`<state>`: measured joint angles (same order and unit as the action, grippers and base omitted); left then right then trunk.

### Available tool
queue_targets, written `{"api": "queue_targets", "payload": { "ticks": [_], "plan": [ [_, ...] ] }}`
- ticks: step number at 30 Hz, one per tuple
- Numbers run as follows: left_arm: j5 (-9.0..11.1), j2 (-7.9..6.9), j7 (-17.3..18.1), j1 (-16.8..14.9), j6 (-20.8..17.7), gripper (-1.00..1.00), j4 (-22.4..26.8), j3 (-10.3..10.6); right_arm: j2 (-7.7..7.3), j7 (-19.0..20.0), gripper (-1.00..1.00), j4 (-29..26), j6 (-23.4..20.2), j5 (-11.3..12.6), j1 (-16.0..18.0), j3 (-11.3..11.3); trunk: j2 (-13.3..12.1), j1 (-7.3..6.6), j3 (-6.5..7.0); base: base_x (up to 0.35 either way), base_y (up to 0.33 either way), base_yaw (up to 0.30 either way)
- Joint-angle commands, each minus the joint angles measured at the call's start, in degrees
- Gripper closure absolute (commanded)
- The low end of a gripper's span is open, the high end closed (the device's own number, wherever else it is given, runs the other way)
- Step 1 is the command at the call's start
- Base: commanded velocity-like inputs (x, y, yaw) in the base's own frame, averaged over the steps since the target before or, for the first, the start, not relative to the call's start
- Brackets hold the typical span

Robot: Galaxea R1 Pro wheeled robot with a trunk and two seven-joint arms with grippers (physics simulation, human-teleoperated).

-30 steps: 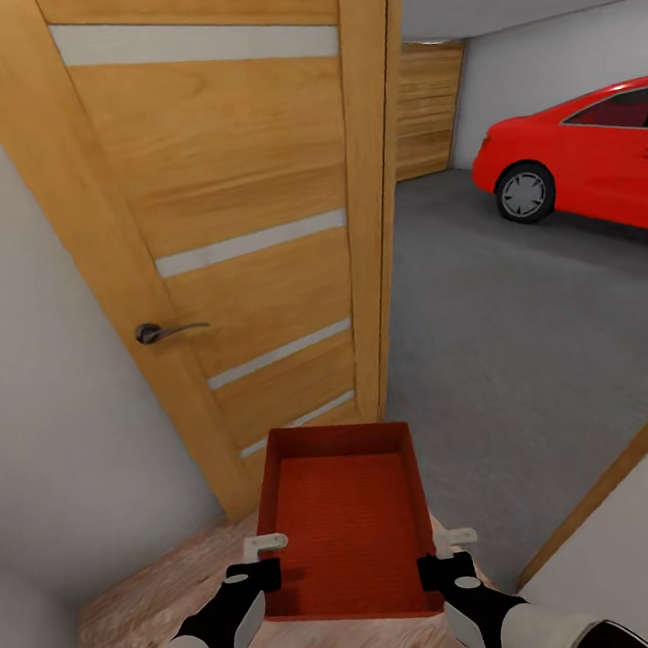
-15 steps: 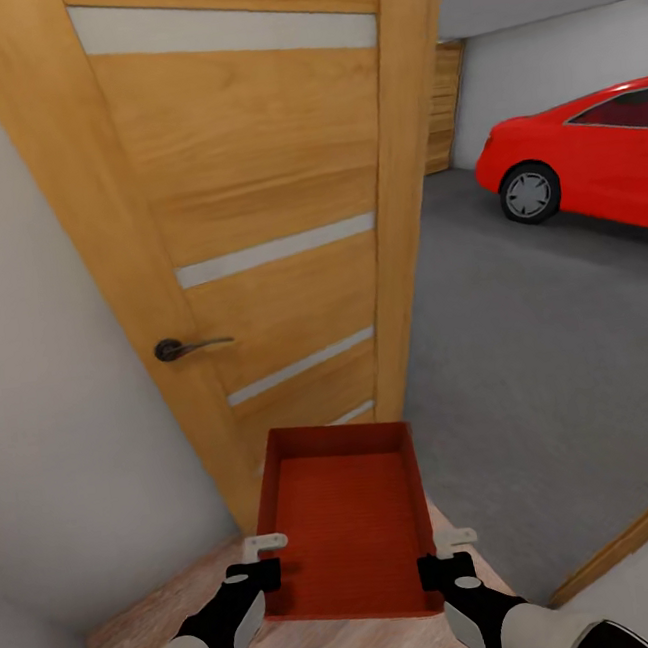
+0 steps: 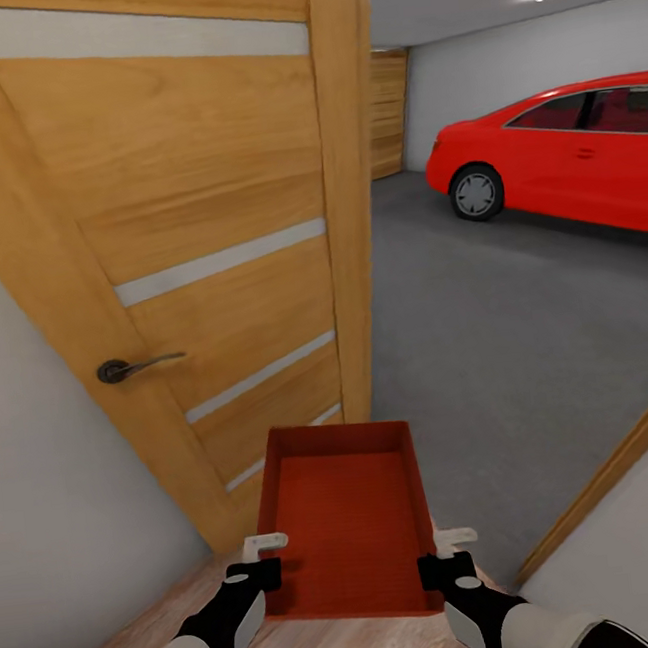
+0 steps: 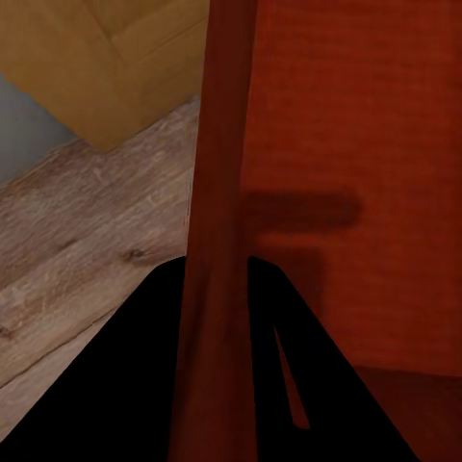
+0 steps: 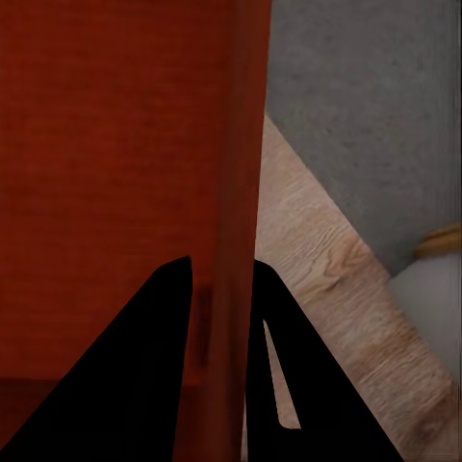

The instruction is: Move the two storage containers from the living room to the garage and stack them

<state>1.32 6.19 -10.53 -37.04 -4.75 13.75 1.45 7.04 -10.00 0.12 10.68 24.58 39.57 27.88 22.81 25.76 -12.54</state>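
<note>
I carry one red-orange storage container [image 3: 348, 517] level in front of me, above the wood plank floor at a doorway. My left gripper [image 3: 259, 565] is shut on its left wall [image 4: 217, 241], and my right gripper [image 3: 443, 552] is shut on its right wall [image 5: 236, 241]. The container is open-topped and holds nothing. Through the doorway lies the garage with its dark grey concrete floor [image 3: 504, 313]. The other container is out of view.
An open wooden door [image 3: 192, 228] with a dark lever handle [image 3: 128, 367] stands close on my left. A red car [image 3: 567, 155] is parked at the garage's far right. A white wall with wooden trim [image 3: 623, 471] bounds the doorway on my right.
The whole view has shifted: the door and car now sit further left in the picture, so the camera turned right. The container stays held the same way in both grippers.
</note>
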Motion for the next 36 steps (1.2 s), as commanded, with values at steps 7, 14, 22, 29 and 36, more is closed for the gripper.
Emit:
{"api": "queue_targets", "payload": {
  "ticks": [7, 14, 22, 29, 36],
  "plan": [
    [0.64, -0.04, -0.46, 0.02, -0.78, 1.00, -0.04, 0.40, -1.51, -3.98, 1.00, -0.03, 2.16, 0.48, 0.08, 0.34, 0.11, 0.03, -0.11, 0.000, 0.000, -0.283],
    [0.68, -0.06, -0.46, 0.00, -0.81, 1.00, -0.04, 0.42, -1.51, -3.98, 1.00, -0.03, 2.16, 0.47, 0.08, 0.35, 0.11, 0.03, -0.11, 0.021, 0.053, -0.126],
    [0.70, -0.11, -0.46, 0.01, -0.87, 1.00, -0.04, 0.42, -1.50, -3.98, 1.00, -0.03, 2.16, 0.47, 0.08, 0.41, 0.11, 0.03, -0.11, 0.123, 0.276, -0.004],
    [0.70, -0.13, -0.46, 0.01, -0.87, 1.00, -0.04, 0.40, -1.27, -3.98, 1.00, -0.03, 2.16, 0.52, 0.07, 0.40, 0.11, 0.03, -0.11, 0.151, 0.295, -0.208],
    [0.70, -0.13, -0.46, 0.03, -0.79, 1.00, -0.04, 0.40, -1.24, -3.98, 1.00, -0.03, 2.16, 0.55, 0.08, 0.42, 0.11, 0.03, -0.11, 0.154, 0.295, -0.281]
  ]
}}
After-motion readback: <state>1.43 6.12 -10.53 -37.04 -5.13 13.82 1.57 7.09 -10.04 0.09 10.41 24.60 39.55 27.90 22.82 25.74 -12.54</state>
